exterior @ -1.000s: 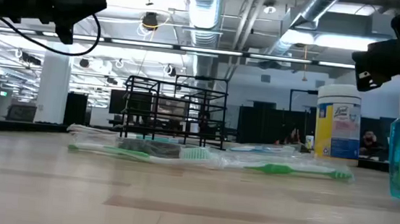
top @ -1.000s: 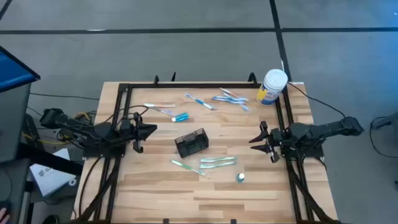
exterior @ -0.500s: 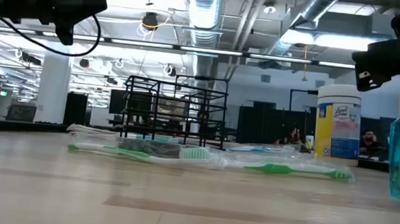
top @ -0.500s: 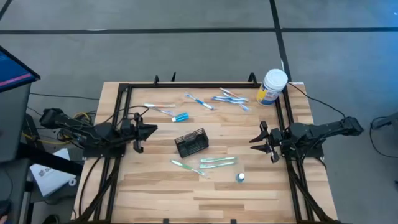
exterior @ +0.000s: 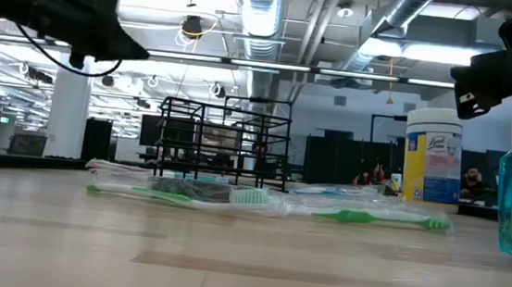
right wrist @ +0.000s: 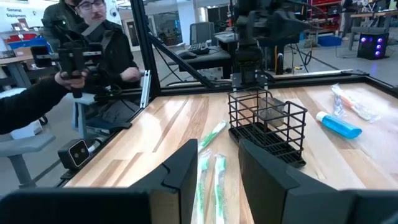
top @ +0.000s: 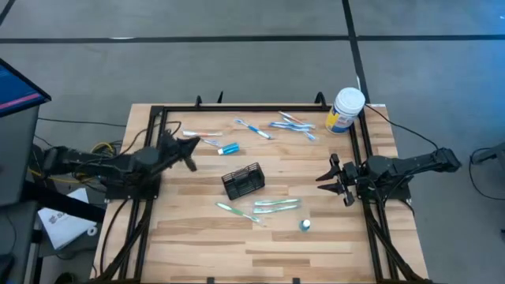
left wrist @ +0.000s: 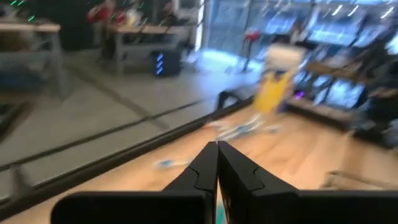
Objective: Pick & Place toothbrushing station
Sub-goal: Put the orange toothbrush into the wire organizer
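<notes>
Black wire-mesh toothbrushing station [top: 243,181] sits upright mid-table [top: 197,237], untouched, wrapped green toothbrushes [top: 276,205] just beside it toward the near edge, left gripper [top: 192,143] closed empty near the left edge, right gripper [top: 326,175] part-open, empty, near the right edge.

An open-plan robotics lab or industrial workshop: exposed ceiling ducts [exterior: 267,14] and pipes above strip lights, grey floor [top: 237,55] with marked lines, distant desks and office chairs [right wrist: 202,31], and a seated person [right wrist: 93,37] operating a handheld controller [right wrist: 71,59].
</notes>
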Action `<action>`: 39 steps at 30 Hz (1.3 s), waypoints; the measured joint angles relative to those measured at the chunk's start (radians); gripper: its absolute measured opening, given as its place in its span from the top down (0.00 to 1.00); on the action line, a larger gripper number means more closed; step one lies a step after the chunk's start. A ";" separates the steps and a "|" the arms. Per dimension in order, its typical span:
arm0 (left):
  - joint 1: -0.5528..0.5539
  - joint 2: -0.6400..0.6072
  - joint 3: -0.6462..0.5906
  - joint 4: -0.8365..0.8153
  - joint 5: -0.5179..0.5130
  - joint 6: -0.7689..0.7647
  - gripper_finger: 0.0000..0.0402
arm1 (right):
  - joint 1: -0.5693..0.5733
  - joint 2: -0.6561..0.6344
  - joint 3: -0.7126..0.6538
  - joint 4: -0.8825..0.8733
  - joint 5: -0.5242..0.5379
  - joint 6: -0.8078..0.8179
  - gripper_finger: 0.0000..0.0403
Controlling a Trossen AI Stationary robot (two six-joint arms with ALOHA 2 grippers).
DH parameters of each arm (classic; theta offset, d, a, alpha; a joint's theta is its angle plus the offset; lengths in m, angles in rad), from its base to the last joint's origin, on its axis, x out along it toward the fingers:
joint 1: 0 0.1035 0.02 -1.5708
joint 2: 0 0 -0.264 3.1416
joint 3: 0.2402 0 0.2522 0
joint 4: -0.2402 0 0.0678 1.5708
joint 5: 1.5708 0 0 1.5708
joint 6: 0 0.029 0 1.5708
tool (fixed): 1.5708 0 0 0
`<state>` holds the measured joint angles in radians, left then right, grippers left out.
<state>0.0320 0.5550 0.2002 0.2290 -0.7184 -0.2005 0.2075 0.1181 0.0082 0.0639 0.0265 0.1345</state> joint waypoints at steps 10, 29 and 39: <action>0.531 0.306 0.223 -0.312 0.533 -0.044 1.00 | -0.016 0.000 0.000 -0.017 0.000 -0.001 0.73; 0.674 0.886 0.591 -0.597 0.607 0.327 1.00 | -0.016 0.000 0.000 -0.050 0.000 0.031 0.73; 0.646 0.963 0.601 -0.594 0.530 0.403 0.77 | -0.016 0.000 0.000 -0.051 0.000 0.032 0.73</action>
<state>0.6785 1.5179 0.8013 -0.3645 -0.1879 0.2024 0.1917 0.1181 0.0082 0.0132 0.0269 0.1661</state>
